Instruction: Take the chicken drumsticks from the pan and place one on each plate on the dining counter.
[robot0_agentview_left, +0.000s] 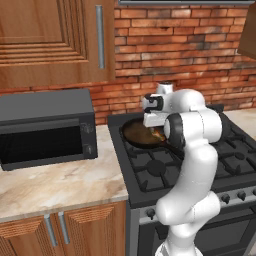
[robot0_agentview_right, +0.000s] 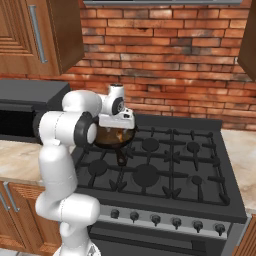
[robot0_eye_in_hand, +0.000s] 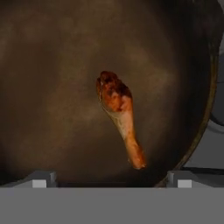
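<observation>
The dark round pan sits on the stove's back left burner. One golden-brown chicken drumstick lies in it, thick end up and thin end down in the hand view. My gripper hovers open just above the pan, its fingertips wide apart on either side of the drumstick and not touching it. From the base views the hand hangs over the pan, and the pan is partly hidden by it. The plates and the dining counter are out of view.
A black microwave stands on the marbled worktop left of the stove. The pan's handle points toward the stove's front. Behind is a brick wall, with wooden cabinets above.
</observation>
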